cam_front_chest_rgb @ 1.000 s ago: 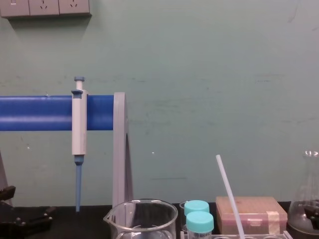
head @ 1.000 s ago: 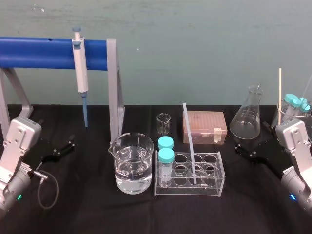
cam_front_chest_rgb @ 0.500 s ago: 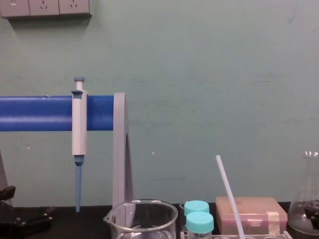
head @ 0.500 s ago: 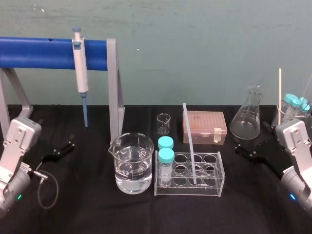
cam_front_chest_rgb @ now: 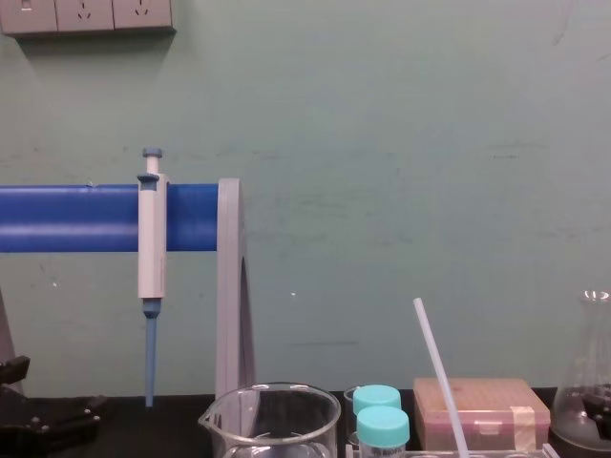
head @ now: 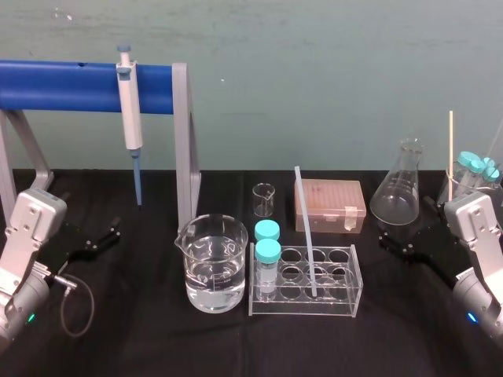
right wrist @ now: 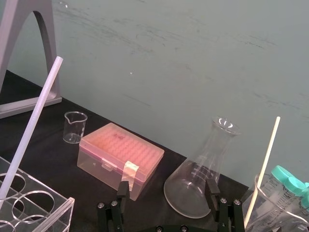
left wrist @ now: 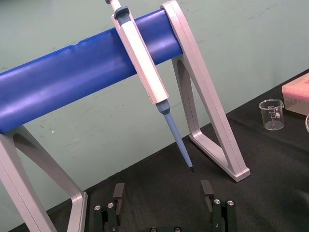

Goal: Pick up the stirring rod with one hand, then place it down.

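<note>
Left gripper: jaws spread wide, holding nothing, low over the tabletop, well left of the tube rack. Right gripper: jaws likewise released and empty, well right of the rack. Stirring rod: standing tilted in the rack, foot apparently in a middle well, top leaning left, apart from both grippers.

Setting: a laboratory. Evidence: a pipette hangs on a blue stand. On the black tabletop stand a beaker of clear liquid, a small beaker, a conical flask, a pink tip box and a clear tube rack. The rack holds two teal-capped tubes and a stirring rod. Wall sockets sit on the plain green wall.
</note>
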